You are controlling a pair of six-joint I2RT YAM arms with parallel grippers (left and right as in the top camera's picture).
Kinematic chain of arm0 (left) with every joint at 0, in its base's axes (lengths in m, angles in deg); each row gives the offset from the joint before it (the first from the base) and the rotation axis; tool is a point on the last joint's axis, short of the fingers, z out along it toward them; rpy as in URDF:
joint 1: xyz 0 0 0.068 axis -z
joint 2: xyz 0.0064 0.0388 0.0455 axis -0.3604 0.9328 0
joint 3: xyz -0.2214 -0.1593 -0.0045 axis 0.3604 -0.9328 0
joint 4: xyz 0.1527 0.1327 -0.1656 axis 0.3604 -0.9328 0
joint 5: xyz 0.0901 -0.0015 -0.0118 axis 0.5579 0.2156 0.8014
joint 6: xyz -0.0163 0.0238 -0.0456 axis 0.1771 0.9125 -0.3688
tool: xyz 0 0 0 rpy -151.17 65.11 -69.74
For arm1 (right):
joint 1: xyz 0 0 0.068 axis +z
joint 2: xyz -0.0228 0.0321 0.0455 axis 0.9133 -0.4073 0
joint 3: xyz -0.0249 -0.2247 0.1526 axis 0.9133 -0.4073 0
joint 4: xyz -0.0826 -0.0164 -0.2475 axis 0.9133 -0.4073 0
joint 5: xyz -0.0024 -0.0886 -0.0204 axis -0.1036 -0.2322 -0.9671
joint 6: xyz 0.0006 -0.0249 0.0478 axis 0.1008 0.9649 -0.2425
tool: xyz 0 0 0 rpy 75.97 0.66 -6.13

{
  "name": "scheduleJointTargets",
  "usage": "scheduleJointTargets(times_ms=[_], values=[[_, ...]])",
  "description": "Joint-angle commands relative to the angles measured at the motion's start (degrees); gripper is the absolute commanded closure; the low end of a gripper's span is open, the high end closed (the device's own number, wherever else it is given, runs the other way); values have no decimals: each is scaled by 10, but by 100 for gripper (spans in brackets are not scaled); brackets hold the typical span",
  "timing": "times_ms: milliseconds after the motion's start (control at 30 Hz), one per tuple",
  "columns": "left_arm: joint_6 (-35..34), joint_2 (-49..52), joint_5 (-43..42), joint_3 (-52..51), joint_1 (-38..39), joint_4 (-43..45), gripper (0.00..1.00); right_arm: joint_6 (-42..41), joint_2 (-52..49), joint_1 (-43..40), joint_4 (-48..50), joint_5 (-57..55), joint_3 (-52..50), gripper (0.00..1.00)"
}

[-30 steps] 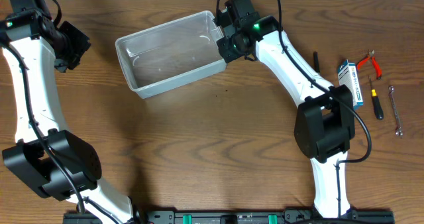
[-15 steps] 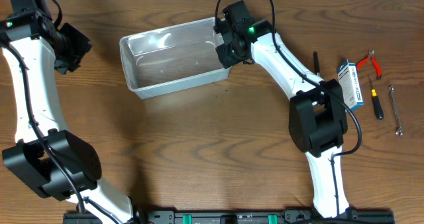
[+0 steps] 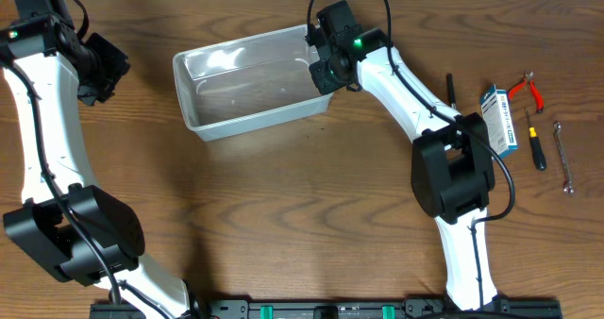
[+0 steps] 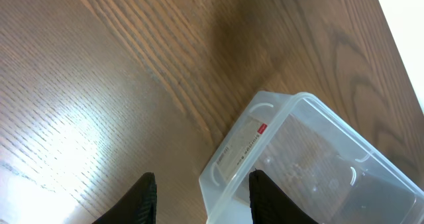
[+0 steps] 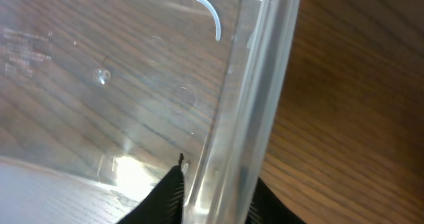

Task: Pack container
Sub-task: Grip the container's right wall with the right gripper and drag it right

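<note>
— The right tool [image 3: 326,62]: what has it got?

— It is closing on the right-hand short wall of the container [image 3: 255,119]. In the wrist view its dark fingers [image 5: 169,197] straddle the clear wall, one inside the tub and one outside, with the thin rim running up between them.

— And where does the container lie?

— At the back of the desk [image 3: 283,215], about the middle. Its long side runs left to right, a little skewed, with the left end nearer the robot. Whether its base rests flat I cannot tell.

— The left tool [image 3: 102,69]?

— Over the far left of the desk, well apart from the tub, fingers spread and holding nothing. Its camera looks down on the tub's left corner, where a white label [image 4: 242,148] sits on the short end.

— Anything else?

— At the far right, close together: a blue-and-white box [image 3: 497,119], red-handled pliers [image 3: 530,91], a screwdriver [image 3: 535,142] and a wrench [image 3: 563,159].
</note>
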State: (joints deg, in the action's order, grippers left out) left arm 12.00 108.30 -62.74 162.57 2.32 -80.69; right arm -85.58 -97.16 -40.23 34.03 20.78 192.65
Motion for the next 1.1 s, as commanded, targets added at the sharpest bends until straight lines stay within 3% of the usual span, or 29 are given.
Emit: scheduleJointTargets(times_ms=[0, 267, 533, 800, 1067], values=[[10, -2, -3, 2, -2, -3, 65, -1, -7, 7, 0, -18, 15, 79], [10, -2, -3, 2, -2, -3, 65, -1, -7, 7, -2, -20, 48, 87], [10, -2, -3, 2, -2, -3, 65, -1, -7, 6, -5, -33, 69, 89], [10, -2, -3, 2, 5, -3, 65, -3, -7, 0, -24, -33, 69, 99], [10, -2, -3, 2, 7, -3, 65, -10, -7, -7, -35, -33, 69, 99]])
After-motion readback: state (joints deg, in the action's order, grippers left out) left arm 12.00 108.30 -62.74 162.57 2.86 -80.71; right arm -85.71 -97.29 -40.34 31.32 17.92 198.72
